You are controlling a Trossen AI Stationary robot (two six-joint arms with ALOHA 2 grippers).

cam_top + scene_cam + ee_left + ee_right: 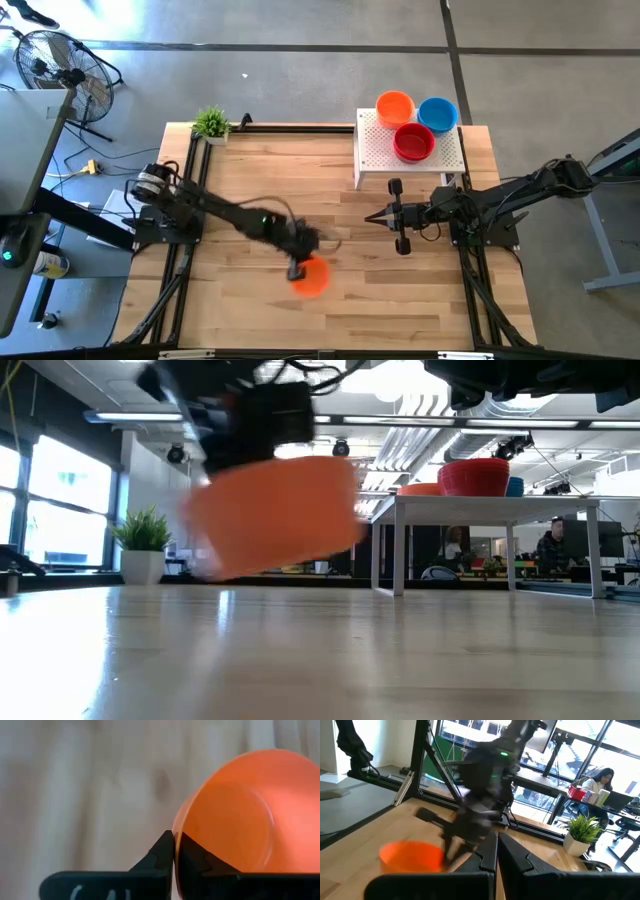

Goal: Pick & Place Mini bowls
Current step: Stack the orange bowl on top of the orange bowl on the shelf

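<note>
A glossy orange mini bowl [312,277] is pinched by its rim in the closed left gripper [297,268] and is held tilted just above the wooden table [250,200], near its middle front. More mini bowls, orange [395,106], blue [438,114] and red [414,142], are seen on the white perforated stand [375,150]. The right gripper [372,217] is seen closed and empty beside the stand.

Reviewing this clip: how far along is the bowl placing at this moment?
Done: several mini bowls, orange, blue and red, sit on the white perforated stand. In hand: the left gripper is shut on the rim of another orange bowl, which hangs tilted above the table. Left: carrying that bowl to the stand. The right gripper waits shut near the stand.
</note>
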